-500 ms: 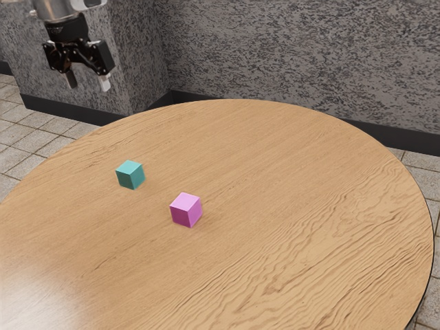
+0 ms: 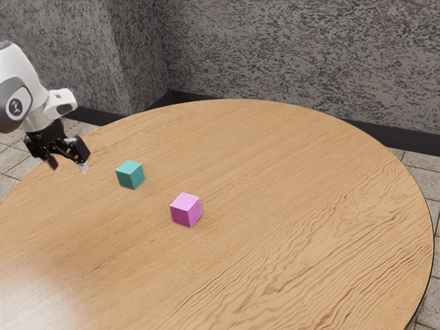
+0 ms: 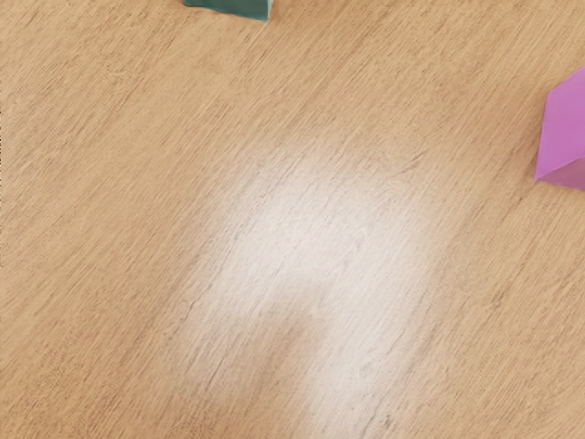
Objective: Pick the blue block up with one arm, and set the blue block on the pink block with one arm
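Observation:
A teal-blue block (image 2: 130, 174) rests on the round wooden table (image 2: 275, 206), left of centre in the exterior view. The pink block (image 2: 185, 209) sits a short way to its right and nearer the front. My gripper (image 2: 67, 163) hovers low over the table's left edge, to the exterior view's left of the blue block, open with nothing between its fingers. Through the wrist camera, a sliver of the blue block (image 3: 228, 7) and part of the pink block (image 3: 565, 137) lie on the wood.
Tiled floor (image 2: 27, 137) lies beyond the table's left edge, and a speckled grey wall (image 2: 289, 55) stands behind. A bright glare patch (image 3: 311, 265) marks the tabletop beneath my hand.
My gripper has dropped from high at the upper left to just above the table's left edge. Both blocks stay where they were.

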{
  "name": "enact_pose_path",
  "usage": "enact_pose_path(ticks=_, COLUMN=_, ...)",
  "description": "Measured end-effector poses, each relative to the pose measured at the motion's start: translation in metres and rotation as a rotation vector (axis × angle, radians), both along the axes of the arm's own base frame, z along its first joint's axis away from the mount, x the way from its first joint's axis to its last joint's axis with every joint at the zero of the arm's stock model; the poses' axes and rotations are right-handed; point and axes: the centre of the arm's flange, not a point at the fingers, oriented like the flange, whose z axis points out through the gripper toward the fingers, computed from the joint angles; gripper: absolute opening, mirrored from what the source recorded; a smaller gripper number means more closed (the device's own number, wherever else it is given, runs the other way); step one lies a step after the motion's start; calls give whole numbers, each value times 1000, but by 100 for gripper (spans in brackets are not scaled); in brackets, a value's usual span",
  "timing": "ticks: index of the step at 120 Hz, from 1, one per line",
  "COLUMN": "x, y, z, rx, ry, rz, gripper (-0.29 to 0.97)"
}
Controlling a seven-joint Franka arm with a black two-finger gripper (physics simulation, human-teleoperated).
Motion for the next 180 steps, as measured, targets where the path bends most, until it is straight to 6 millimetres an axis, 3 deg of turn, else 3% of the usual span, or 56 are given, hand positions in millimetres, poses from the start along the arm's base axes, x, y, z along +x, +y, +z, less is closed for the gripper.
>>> enact_pose_path(ticks=11, x=-1, y=5, z=-30, rx=44, ry=-92, rz=-39, gripper=63)
enact_pose_path(ticks=21, x=1, y=36, z=-48, rx=93, ry=-156, rz=-37, gripper=63)
enact_pose_path(ticks=30, x=12, y=49, z=-72, rx=114, ry=-188, rz=-59, gripper=62)
enact_pose_path(ticks=36, x=22, y=49, z=-95, rx=102, ry=-204, rz=-67, gripper=62)
enact_pose_path(ticks=53, x=44, y=31, z=-136, rx=109, ry=-259, rz=-139, gripper=62)
enact_pose_path(ticks=64, x=49, y=29, z=-140, rx=127, ry=-303, rz=-184, gripper=61)
enact_pose_path(ticks=83, x=48, y=54, z=-163, rx=133, ry=-321, rz=-187, gripper=61)
enact_pose_path(ticks=105, x=70, y=62, z=-174, rx=166, ry=-377, rz=-242, gripper=61)
enact_pose_path(ticks=122, x=79, y=59, z=-191, rx=181, ry=-398, rz=-286, gripper=61)
enact_pose_path(ticks=149, x=103, y=42, z=-199, rx=189, ry=-443, rz=-357, gripper=61)
enact_pose_path(ticks=180, x=113, y=44, z=-206, rx=181, ry=-463, rz=-349, gripper=61)
